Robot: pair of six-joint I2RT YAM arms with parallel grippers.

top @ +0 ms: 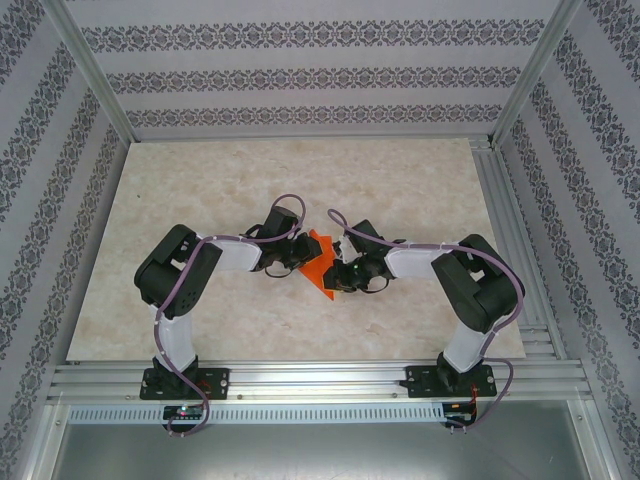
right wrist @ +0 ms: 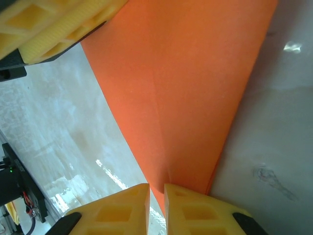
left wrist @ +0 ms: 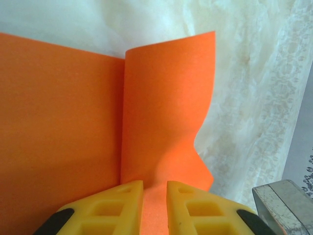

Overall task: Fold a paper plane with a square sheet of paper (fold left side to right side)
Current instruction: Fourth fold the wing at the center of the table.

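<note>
Seen from above, the square sheet of paper [top: 320, 262] was held between both arms over the table [top: 200, 200], only partly folded. At the left wrist, the left gripper [left wrist: 155, 188] pinched its creased edge. At the right wrist, the right gripper [right wrist: 156, 191] nipped a corner. Most plane folds apparently lay ahead.

square sheet of paper [left wrist: 63, 127] ahead of the left gripper [left wrist: 155, 191]: plain bright orange, no print, flap right of the crease a touch lighter. left gripper is yellow, black at the base; right gripper [right wrist: 156, 193] is the same. table [top: 200, 180] under both: cream with beige marble veining. walls [top: 300, 70] beyond: white, grey floral bands. arms [top: 175, 265] black and white, cables [top: 156, 335] purple. rail [top: 320, 378] behind them: plain silver.
</note>
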